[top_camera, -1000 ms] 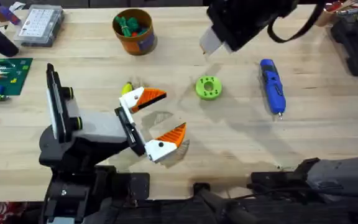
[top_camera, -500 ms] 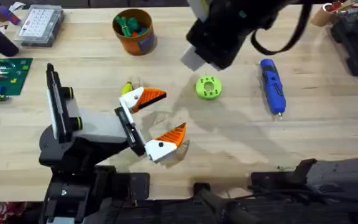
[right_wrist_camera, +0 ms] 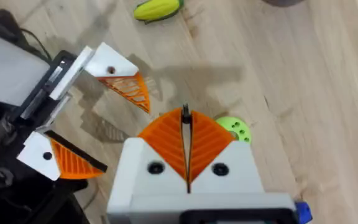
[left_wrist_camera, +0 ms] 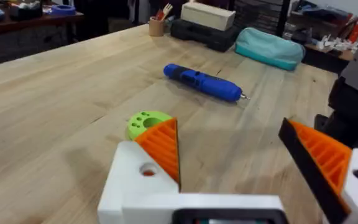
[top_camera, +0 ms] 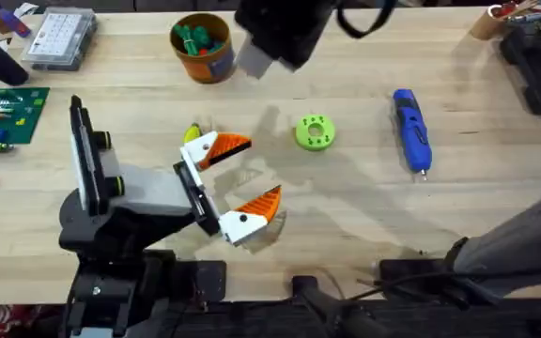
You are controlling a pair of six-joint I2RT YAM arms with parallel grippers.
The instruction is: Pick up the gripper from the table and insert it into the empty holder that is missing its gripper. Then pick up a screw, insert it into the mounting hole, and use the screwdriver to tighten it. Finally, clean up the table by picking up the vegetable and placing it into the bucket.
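Note:
My left gripper (top_camera: pixel 236 176) rests low over the table's middle, open, with nothing between its orange pads (left_wrist_camera: pixel 161 148). The yellow vegetable (top_camera: pixel 193 133) lies just beyond it. The blue screwdriver (top_camera: pixel 411 130) lies flat to the right, also seen as a screwdriver (left_wrist_camera: pixel 202 82) past the left fingers. The orange bucket (top_camera: pixel 202 47) stands at the far side with green pieces inside. My right arm (top_camera: pixel 285 26) hangs high next to the bucket; my right gripper (right_wrist_camera: pixel 186 127) is shut on a small dark screw at its fingertips. Below it lie the vegetable (right_wrist_camera: pixel 157 9) and the open left gripper (right_wrist_camera: pixel 86 115). The once-loose finger sits in its holder, the left gripper, its screw hole empty.
A lime-green disc with holes (top_camera: pixel 315 131) sits between the left gripper and the screwdriver. A clear parts box (top_camera: pixel 59 38) and a green circuit board (top_camera: pixel 3 115) lie at the far left. A teal pouch (left_wrist_camera: pixel 269 46) and a black case (left_wrist_camera: pixel 204 34) stand at the right edge.
The raised right arm has swung left across the far side, from above the green disc toward the bucket. The left arm and the table's things have not moved.

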